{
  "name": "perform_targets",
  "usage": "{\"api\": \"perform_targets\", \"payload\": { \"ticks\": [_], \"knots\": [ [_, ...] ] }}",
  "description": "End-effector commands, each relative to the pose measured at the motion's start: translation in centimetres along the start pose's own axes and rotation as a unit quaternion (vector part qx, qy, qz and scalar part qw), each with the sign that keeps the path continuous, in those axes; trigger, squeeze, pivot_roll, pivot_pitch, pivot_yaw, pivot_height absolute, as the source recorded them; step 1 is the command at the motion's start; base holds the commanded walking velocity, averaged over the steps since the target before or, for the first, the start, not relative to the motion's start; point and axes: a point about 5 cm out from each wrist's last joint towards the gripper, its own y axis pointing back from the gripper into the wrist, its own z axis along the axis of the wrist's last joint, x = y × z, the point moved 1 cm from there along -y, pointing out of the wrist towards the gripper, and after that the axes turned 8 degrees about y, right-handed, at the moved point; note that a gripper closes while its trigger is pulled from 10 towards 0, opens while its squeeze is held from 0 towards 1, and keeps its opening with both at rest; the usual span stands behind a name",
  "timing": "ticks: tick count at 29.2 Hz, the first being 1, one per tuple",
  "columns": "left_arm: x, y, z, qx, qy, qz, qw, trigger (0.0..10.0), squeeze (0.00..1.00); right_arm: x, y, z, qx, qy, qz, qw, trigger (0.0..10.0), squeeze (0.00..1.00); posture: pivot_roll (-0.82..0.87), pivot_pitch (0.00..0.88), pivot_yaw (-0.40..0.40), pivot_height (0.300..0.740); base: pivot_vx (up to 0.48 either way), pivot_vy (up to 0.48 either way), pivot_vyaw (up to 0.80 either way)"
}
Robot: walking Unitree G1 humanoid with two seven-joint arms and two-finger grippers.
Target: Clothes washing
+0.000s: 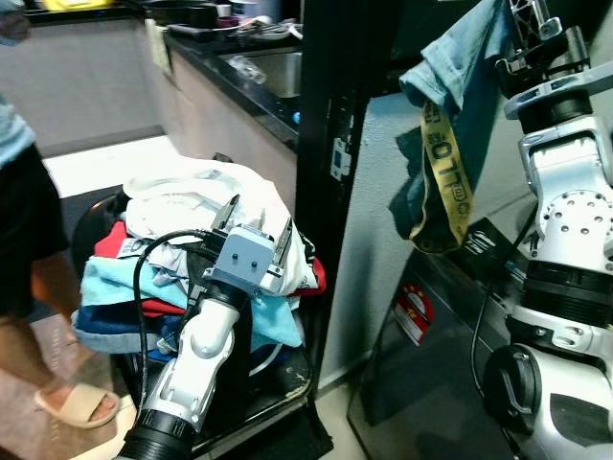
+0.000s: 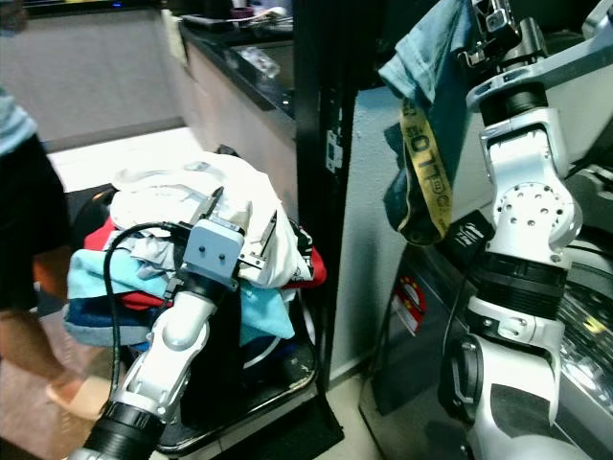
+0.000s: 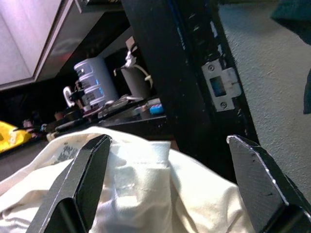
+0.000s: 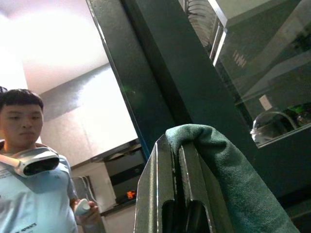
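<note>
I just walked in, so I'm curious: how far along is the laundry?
One item is lifted out: the right gripper holds a blue garment up high. The left gripper hangs open over the white cloth topping the basket pile. Most clothes are still waiting.

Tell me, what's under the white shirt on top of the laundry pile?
Under the white shirt lie red, light blue and dark blue clothes. Whatever sits deeper is covered.
</note>
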Motion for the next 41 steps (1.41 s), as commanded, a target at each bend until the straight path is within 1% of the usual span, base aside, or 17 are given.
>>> {"api": "perform_targets", "payload": {
  "ticks": [1, 3, 5, 8, 9, 10, 11, 14, 17, 23, 31, 32, 34, 35, 36, 37, 41],
  "knots": [
    [-0.3, 0.1, 0.2, 0.001, -0.003, 0.001, 1.000, 10.0, 0.00, 0.0, 0.0, -0.1, -0.002, 0.001, 0.001, 1.000, 0.0, 0.00, 0.12, 0.014, -0.071, 0.740, 0.000, 0.000, 0.00],
    [-0.3, -0.2, 0.9, -0.007, -0.007, 0.000, 1.000, 10.0, 0.00, 0.1, 0.0, -0.3, 0.000, 0.000, 0.003, 1.000, 0.0, 0.00, 0.12, 0.016, -0.072, 0.740, 0.000, 0.000, 0.00],
    [-0.3, -0.4, 1.1, -0.009, -0.008, 0.000, 1.000, 10.0, 0.00, 0.0, 0.0, -0.4, 0.000, 0.000, 0.003, 1.000, 0.0, 0.00, 0.12, 0.017, -0.074, 0.740, 0.000, 0.000, 0.00],
    [-0.5, -1.2, 2.1, -0.027, -0.005, -0.005, 1.000, 10.0, 0.00, 0.0, 0.0, -0.5, 0.003, 0.002, -0.002, 1.000, 0.0, 0.00, 0.12, 0.018, -0.073, 0.740, 0.000, 0.000, 0.00],
    [-0.5, -1.2, 2.1, -0.027, -0.005, -0.005, 1.000, 10.0, 0.00, 0.0, 0.0, -0.5, 0.003, 0.002, -0.002, 1.000, 0.0, 0.00, 0.12, 0.018, -0.073, 0.740, 0.000, 0.000, 0.00],
    [-0.7, -1.6, 2.7, -0.036, -0.003, -0.011, 0.999, 10.0, 0.00, -0.1, 0.0, -0.5, 0.003, 0.008, -0.007, 1.000, 0.0, 0.00, 0.12, 0.019, -0.072, 0.740, 0.000, 0.000, 0.00],
    [-0.7, -1.6, 2.7, -0.036, -0.003, -0.011, 0.999, 10.0, 0.00, -0.1, 0.0, -0.5, 0.003, 0.008, -0.007, 1.000, 0.0, 0.00, 0.12, 0.019, -0.072, 0.740, 0.000, 0.000, 0.00],
    [-1.1, -2.2, 3.2, -0.043, 0.000, -0.023, 0.999, 10.0, 0.00, -0.7, 0.0, -0.2, -0.002, 0.026, -0.027, 0.999, 0.0, 0.00, 0.11, 0.018, -0.069, 0.740, 0.000, 0.000, 0.00],
    [-1.2, -2.4, 3.5, -0.044, 0.003, -0.025, 0.999, 10.0, 0.00, -1.0, 0.0, 0.1, -0.003, 0.027, -0.033, 0.999, 0.0, 0.00, 0.11, 0.016, -0.069, 0.740, 0.000, 0.000, 0.00],
    [-1.2, -2.6, 3.7, -0.047, 0.006, -0.026, 0.999, 10.0, 0.00, -1.1, 0.0, 0.2, -0.002, 0.025, -0.031, 0.999, 0.0, 0.00, 0.11, 0.016, -0.070, 0.740, 0.000, 0.000, -0.74],
    [-1.6, -2.6, 3.5, -0.037, 0.017, -0.035, 0.999, 10.0, 0.00, -1.3, 0.0, 0.4, -0.003, 0.031, -0.031, 0.999, 0.0, 0.00, 0.11, 0.017, -0.070, 0.740, 0.000, 0.000, -0.77],
    [-1.6, -2.5, 3.3, -0.033, 0.022, -0.036, 0.999, 10.0, 0.00, -1.3, 0.0, 0.6, -0.004, 0.036, -0.033, 0.999, 0.0, 0.00, 0.11, 0.018, -0.071, 0.740, 0.000, 0.000, -0.77],
    [-1.7, -2.3, 2.9, -0.021, 0.031, -0.036, 0.999, 10.0, 0.00, -1.5, -0.1, 0.8, -0.002, 0.060, -0.039, 0.997, 0.0, 0.00, 0.11, 0.019, -0.069, 0.740, 0.000, 0.000, -0.77],
    [-1.7, -2.3, 2.9, -0.021, 0.031, -0.036, 0.999, 10.0, 0.00, -1.5, -0.1, 0.8, -0.002, 0.060, -0.039, 0.997, 0.0, 0.00, 0.11, 0.019, -0.069, 0.740, 0.000, 0.000, -0.77],
    [-1.7, -2.2, 2.6, -0.015, 0.033, -0.037, 0.999, 10.0, 0.00, -1.4, -0.2, 0.6, 0.013, 0.103, -0.040, 0.994, 0.0, 0.00, 0.11, 0.021, -0.067, 0.740, 0.000, 0.000, -0.78],
    [-1.7, -2.2, 2.6, -0.013, 0.034, -0.038, 0.999, 10.0, 0.00, -1.3, -0.3, 0.4, 0.019, 0.116, -0.039, 0.992, 0.0, 0.00, 0.10, 0.022, -0.067, 0.740, 0.000, 0.000, -0.78],
    [-1.8, -2.1, 2.5, -0.011, 0.033, -0.041, 0.999, 10.0, 0.00, -1.1, -0.6, -0.1, 0.030, 0.137, -0.036, 0.990, 0.0, 0.00, 0.10, 0.024, -0.068, 0.740, 0.000, 0.000, -0.78]
  ]
}}
